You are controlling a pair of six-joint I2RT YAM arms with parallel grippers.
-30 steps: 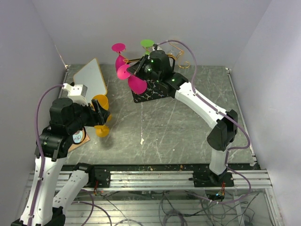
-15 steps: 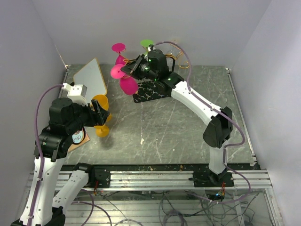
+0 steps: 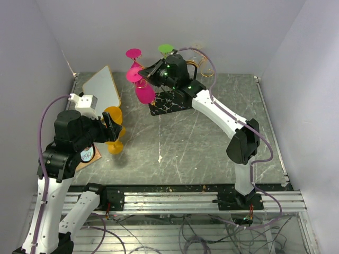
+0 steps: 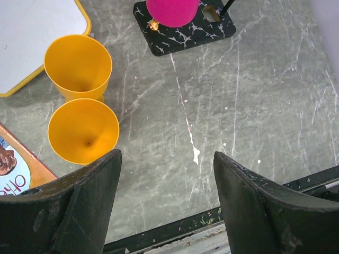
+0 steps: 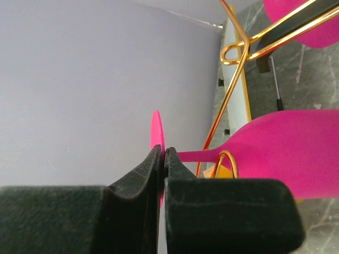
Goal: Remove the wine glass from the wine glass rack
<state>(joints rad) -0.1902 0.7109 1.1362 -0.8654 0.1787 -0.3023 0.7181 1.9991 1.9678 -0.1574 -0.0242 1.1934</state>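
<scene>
My right gripper (image 5: 162, 150) is shut on the flat round foot of a pink wine glass (image 5: 286, 151). In the top view the right gripper (image 3: 146, 74) holds this pink wine glass (image 3: 144, 93) tilted at the left side of the wine glass rack (image 3: 198, 66). The rack's gold wire (image 5: 233, 90) runs behind the stem, and a gold loop crosses the bowl near the stem. A second pink glass (image 3: 133, 53) and a green glass (image 3: 165, 48) hang on the rack. My left gripper (image 4: 166, 156) is open over bare table, far from the rack.
The rack's black marble base (image 3: 170, 103) stands at the back middle. Two orange glasses (image 4: 78, 63) (image 4: 83, 129) stand by my left gripper. A white board with a yellow rim (image 3: 101, 85) leans at the back left. An orange card (image 4: 16, 174) lies at the left edge.
My right gripper has moved the pink glass a little to the left, still at the rack. The left arm has stayed where it was.
</scene>
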